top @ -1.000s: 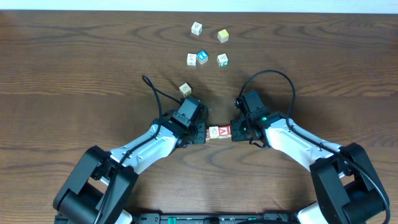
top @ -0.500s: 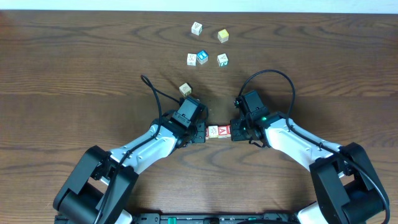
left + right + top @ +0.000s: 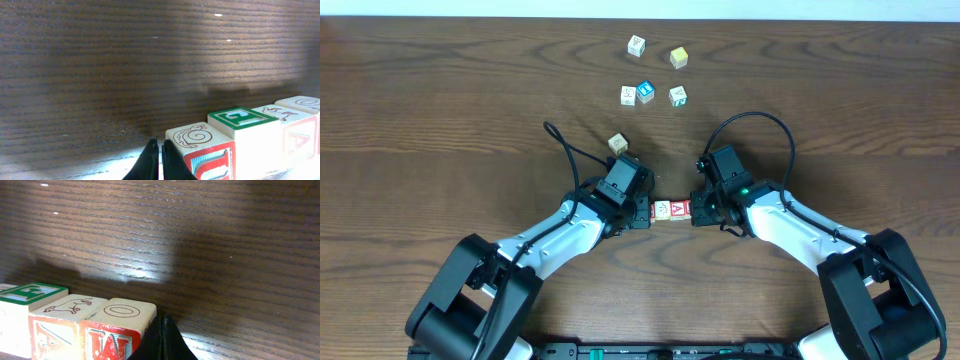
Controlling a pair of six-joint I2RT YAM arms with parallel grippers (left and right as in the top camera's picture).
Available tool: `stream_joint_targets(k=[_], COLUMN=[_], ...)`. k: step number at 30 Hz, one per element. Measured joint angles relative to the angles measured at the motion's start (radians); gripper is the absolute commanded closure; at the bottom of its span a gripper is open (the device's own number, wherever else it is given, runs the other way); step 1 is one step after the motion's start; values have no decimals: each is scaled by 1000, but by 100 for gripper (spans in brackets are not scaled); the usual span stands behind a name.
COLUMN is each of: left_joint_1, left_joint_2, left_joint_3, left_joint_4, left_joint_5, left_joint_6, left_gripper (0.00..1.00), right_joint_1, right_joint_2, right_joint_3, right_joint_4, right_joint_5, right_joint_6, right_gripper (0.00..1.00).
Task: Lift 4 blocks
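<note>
**Row of four blocks**: wooden alphabet cubes set face to face in a left-right line, near the centre of the table. The row sat between the two grippers, one at each end. From overhead only its middle showed, and both ends were hidden under the gripper bodies. Whether it rested on the wood or hung clear of it could not be told.

- Left end: snail-topped block, with a red-bordered front face.
- Next to the right: green-topped block, with pale sides.
- Next: A-faced block, with a red front.
- Right end: O-topped block, with a red W on its front.

**Left gripper**: fingers together with only a hairline slit between them, clamped on nothing. The tips were set just beside the outer end of the snail-topped block.

**Right gripper**: fingers closed to a single point, holding nothing between them. The tips were set at the outer end of the O-topped block.

**Loose cubes**

- Tan cube, just far of the left arm.
- White cube, yellow cube, blue cube and green-marked cube, grouped at the far side, well apart from the row.
</note>
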Motion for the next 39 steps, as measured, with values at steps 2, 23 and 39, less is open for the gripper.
stream_joint_targets(k=[2, 23, 39], left_joint_1=[0, 7, 7], left_joint_2=[0, 0, -47], left_joint_3=[0, 0, -10], left_joint_4=[0, 14, 9], left_joint_5=[0, -5, -3], left_joint_6=[0, -4, -3], left_gripper=[93, 93, 93], right_joint_1=[0, 0, 39], right_joint_2=[0, -105, -105], right_joint_3=[0, -8, -8], right_joint_4=[2, -29, -32], right_joint_5=[0, 11, 76], right_joint_6=[0, 0, 4], right_gripper=[99, 99, 99])
